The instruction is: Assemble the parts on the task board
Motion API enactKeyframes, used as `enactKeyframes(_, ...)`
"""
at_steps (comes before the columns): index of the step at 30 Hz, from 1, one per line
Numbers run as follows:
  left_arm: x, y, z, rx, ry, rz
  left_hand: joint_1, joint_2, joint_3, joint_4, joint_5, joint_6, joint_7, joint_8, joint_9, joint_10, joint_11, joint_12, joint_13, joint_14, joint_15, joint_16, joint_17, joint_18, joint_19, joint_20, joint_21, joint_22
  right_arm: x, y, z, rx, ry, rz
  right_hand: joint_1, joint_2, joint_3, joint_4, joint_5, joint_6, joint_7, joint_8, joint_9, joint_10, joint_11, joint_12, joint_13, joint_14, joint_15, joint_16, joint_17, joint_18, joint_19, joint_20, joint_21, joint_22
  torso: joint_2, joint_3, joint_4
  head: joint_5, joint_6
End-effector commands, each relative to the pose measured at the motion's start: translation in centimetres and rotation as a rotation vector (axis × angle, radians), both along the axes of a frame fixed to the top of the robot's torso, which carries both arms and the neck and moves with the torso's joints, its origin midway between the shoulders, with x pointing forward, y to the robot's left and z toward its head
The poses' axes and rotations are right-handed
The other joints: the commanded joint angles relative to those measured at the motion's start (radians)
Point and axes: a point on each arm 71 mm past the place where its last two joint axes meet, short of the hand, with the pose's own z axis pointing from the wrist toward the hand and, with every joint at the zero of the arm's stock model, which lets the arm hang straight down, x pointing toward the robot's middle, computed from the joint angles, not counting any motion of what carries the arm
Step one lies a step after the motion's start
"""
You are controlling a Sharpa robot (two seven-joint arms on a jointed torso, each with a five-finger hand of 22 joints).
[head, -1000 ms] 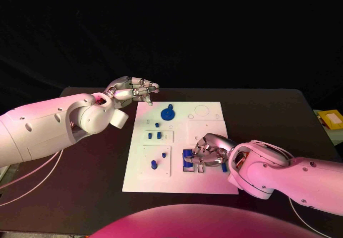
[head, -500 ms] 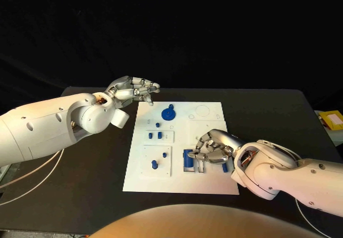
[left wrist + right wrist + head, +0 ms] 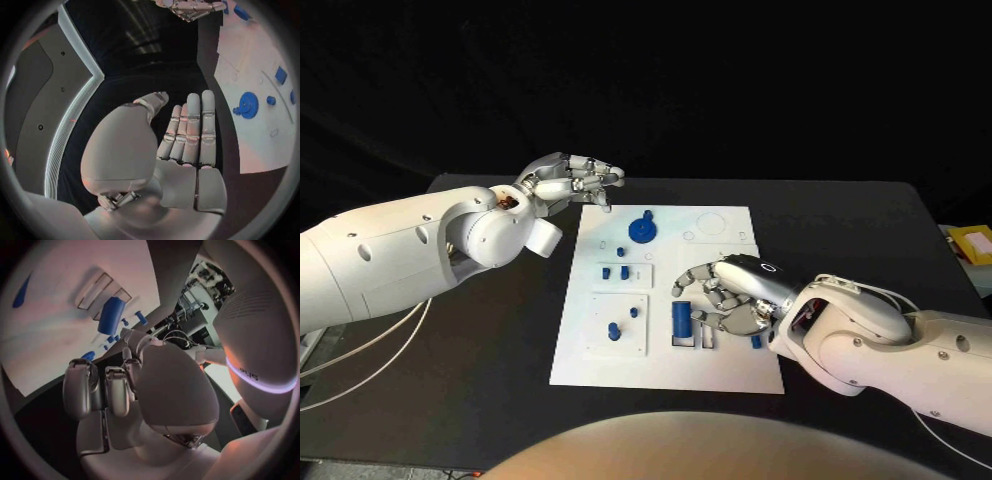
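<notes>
The right hand (image 3: 726, 292) hovers over the task board (image 3: 733, 372), fingers curled and apart, holding nothing; just beside it a blue block (image 3: 681, 318) stands at the slotted recess. Seating that block looks the step in hand, needing a precise pinch. The left hand (image 3: 570, 180), fingers extended and holding nothing, waits at the board's far corner near the blue gear (image 3: 640, 229). The black table (image 3: 473, 380) sits in darkness.

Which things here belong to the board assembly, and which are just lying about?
Job: task board; blue gear; blue block by the slots; small blue parts; right robot hand above the block.
Lying about: yellow object at the table's right edge.
</notes>
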Motion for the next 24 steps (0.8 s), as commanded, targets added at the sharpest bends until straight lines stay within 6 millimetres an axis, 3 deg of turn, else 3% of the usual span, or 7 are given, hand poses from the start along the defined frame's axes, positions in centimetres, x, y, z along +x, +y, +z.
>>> enactKeyframes(1,0.0,-0.2,0.1,-0.012,-0.003,-0.016,0.003,0.004,-0.005,0.0,0.005,-0.007,-0.002,0.006,0.001,-0.007,0.002,0.006,-0.001,-0.001,0.006,-0.007,-0.001,0.012,0.004,0.0,-0.003,-0.001,-1.1,1.1,-0.1,-0.133,-0.157,0.228,-0.02,-0.019,0.045,-0.023,-0.004,-0.007,-0.019,-0.021,-0.008,-0.001,-0.016,-0.004,0.063,0.082,-0.014,0.0,0.169,0.008,0.009,-0.013,-0.002,0.202,0.001,-0.0003,0.0005,0.001,0.0)
enactKeyframes(7,0.0,-0.1,0.1,-0.012,-0.003,-0.015,0.003,0.004,-0.005,0.0,0.005,-0.007,-0.002,0.006,0.001,-0.007,0.002,0.006,-0.001,-0.001,0.006,-0.007,-0.001,0.012,0.004,0.0,-0.003,-0.001,-0.9,1.8,-0.7,-0.301,-0.243,0.298,-0.058,-0.023,0.11,-0.073,-0.023,-0.054,-0.06,-0.071,-0.016,-0.001,-0.039,-0.003,0.058,0.084,-0.036,0.003,0.181,0.008,0.009,-0.034,-0.002,0.203,0.001,-0.0013,-0.0001,0.004,0.0)
enactKeyframes(12,0.0,-0.1,0.1,-0.011,-0.003,-0.015,0.003,0.004,-0.005,0.0,0.005,-0.007,-0.002,0.006,0.001,-0.007,0.002,0.006,-0.001,-0.001,0.006,-0.007,-0.001,0.012,0.004,0.0,-0.003,-0.001,-0.5,2.0,-1.0,-0.387,-0.267,0.307,-0.056,-0.013,0.156,-0.114,-0.055,-0.055,-0.077,-0.084,-0.018,0.0,-0.043,0.0,0.057,0.087,-0.04,0.008,0.193,0.007,0.011,-0.038,0.003,0.204,0.001,-0.0008,0.0013,0.004,0.0)
enactKeyframes(24,0.0,-0.1,0.1,-0.013,-0.002,-0.018,0.003,0.003,-0.006,0.001,0.005,-0.007,-0.002,0.007,0.002,-0.008,0.002,0.007,-0.001,-0.003,0.006,-0.008,-0.001,0.012,0.003,0.0,-0.005,-0.001,0.4,2.0,-1.5,-0.52,-0.285,0.282,-0.069,-0.003,0.203,-0.151,-0.068,-0.022,-0.075,-0.074,-0.012,-0.002,-0.042,0.003,0.057,0.09,-0.038,0.012,0.202,0.006,0.012,-0.037,0.008,0.205,0.001,-0.0009,0.0004,0.007,0.0)
